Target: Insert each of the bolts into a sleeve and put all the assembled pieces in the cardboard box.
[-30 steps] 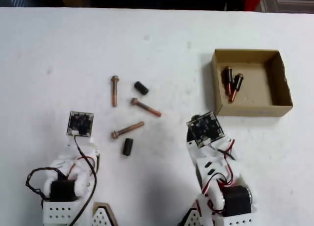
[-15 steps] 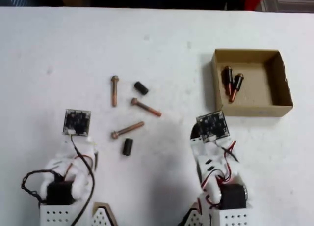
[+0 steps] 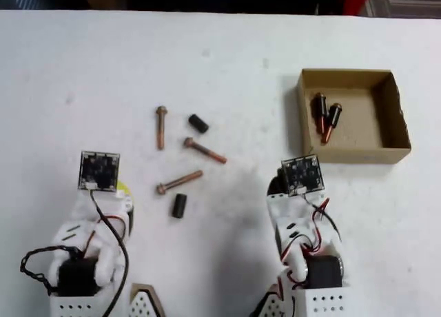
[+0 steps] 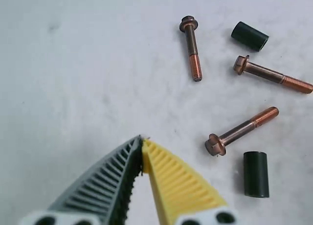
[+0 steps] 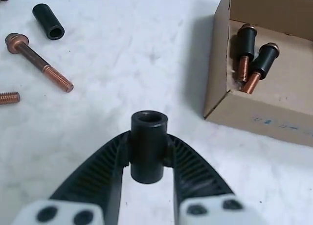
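Note:
My right gripper (image 5: 148, 138) is shut on a black sleeve (image 5: 148, 124), held upright over the table near the cardboard box (image 5: 254, 120). Two bolts fitted with sleeves (image 3: 326, 116) lie inside the box (image 3: 344, 74). My left gripper (image 4: 142, 139) is shut on nothing, hanging over bare table beside the loose parts. Three copper bolts (image 3: 160, 127) (image 3: 204, 151) (image 3: 179, 182) lie in the middle of the table. Two loose black sleeves (image 3: 198, 123) (image 3: 179, 206) rest among them. The nearest bolt (image 4: 242, 131) and sleeve (image 4: 256, 174) lie just off my left gripper's tips.
The white table (image 3: 227, 62) has free room at the far side and to the left. Both arms' bases sit at the near edge. The box stands at the right, beyond my right arm (image 3: 302, 220).
The left wrist has shifted left. The right wrist has shifted slightly right, toward the box. Loose bolts and sleeves have not moved.

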